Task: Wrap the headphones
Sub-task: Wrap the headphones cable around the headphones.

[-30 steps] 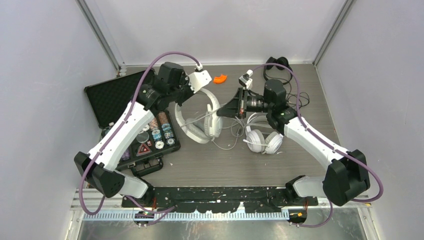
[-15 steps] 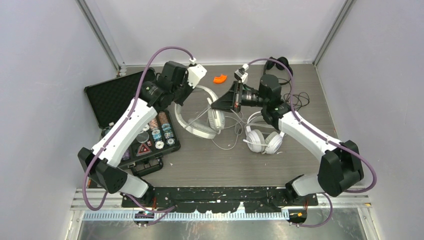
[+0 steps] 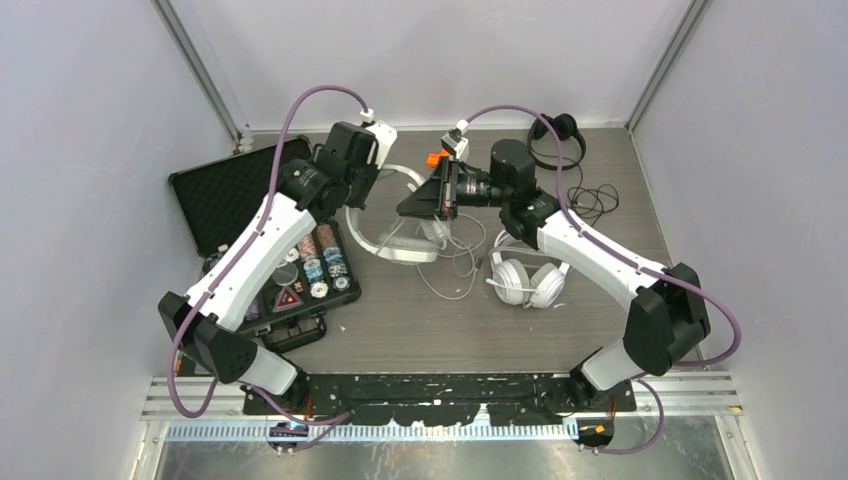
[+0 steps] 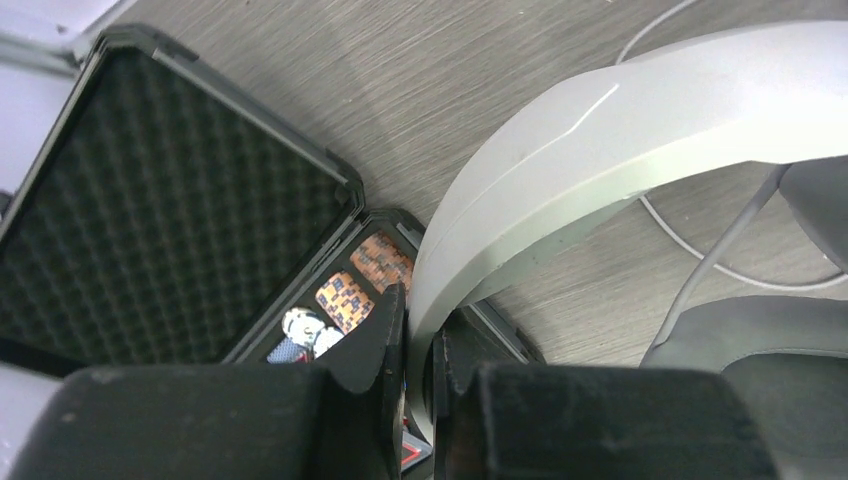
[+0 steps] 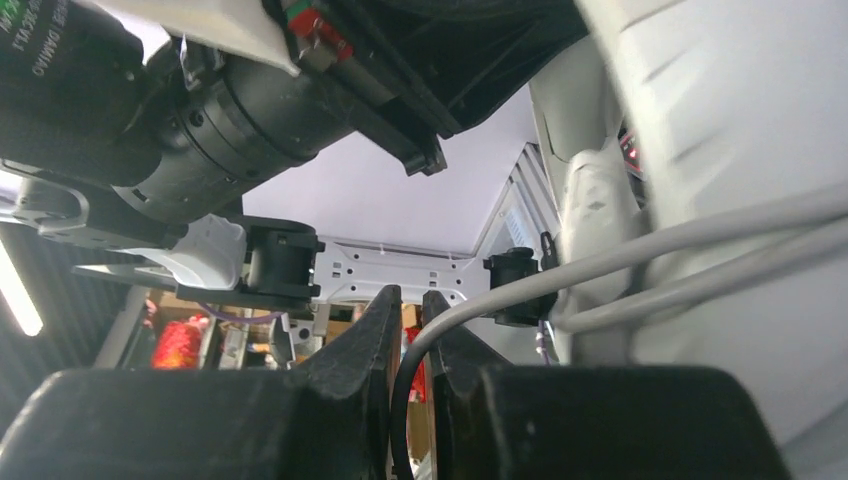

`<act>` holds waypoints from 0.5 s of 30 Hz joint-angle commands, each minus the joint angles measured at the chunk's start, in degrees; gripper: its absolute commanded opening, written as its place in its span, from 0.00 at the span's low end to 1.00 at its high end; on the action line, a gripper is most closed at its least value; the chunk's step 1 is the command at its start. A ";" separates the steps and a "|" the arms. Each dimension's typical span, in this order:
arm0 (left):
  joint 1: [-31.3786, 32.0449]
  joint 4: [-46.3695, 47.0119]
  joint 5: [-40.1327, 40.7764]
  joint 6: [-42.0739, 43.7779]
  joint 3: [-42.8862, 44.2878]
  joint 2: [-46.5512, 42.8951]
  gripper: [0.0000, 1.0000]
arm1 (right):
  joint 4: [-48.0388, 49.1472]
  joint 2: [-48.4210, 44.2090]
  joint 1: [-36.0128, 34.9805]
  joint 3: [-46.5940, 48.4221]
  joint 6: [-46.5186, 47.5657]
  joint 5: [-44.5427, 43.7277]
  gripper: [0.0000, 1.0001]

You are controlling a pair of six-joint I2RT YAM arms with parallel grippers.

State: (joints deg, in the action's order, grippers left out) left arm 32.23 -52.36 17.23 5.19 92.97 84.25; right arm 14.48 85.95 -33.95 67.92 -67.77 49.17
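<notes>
1. Grey headset (image 3: 385, 252) mid-counter, toward far edge; L gripper (image 4: 420, 320) clenched on its stiff, smooth headband, likely a firm hold
2. R gripper (image 5: 410, 310) pinches thin cable (image 5: 650, 250): prob. light, floppy, tangle-prone
3. Wrist views show both grips, hidden from top; only top shows white headset (image 3: 512, 280) & black headset (image 3: 566, 126)

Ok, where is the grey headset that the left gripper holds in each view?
Top external: grey headset left of centre, beside the open case.
Left wrist: its headband arcs across the upper right, clamped in the left gripper.
Right wrist: probably the blurred pale shell at the right edge.
Shared landmark: its pale cable, visible in all three.
</notes>
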 commanded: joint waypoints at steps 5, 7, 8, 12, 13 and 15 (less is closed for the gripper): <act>-0.80 1.25 7.76 -16.16 6.17 1.08 0.00 | -10.92 -0.42 -3.56 8.28 12.54 -4.49 0.19; -0.93 1.97 8.25 -18.80 6.09 0.76 0.00 | -12.96 -0.53 -3.96 8.51 14.67 -6.14 0.19; -0.94 2.24 8.73 -20.08 6.16 0.54 0.00 | -13.91 -0.71 -4.24 8.53 15.64 -7.20 0.19; -1.41 3.00 9.53 -24.48 6.56 -0.29 0.00 | -17.93 -1.49 -4.95 7.89 20.19 -11.00 0.19; -1.65 3.17 9.47 -25.59 6.61 -0.62 0.00 | -18.78 -1.75 -5.10 7.69 21.31 -12.02 0.19; -2.17 4.07 9.08 -27.86 6.33 -1.28 0.00 | -19.67 -2.20 -5.47 7.09 22.99 -13.49 0.19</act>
State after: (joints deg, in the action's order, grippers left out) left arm 31.16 -53.87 25.43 -14.00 95.90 86.13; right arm -2.37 86.00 -38.68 74.15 -51.18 40.40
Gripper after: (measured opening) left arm 0.098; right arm 0.192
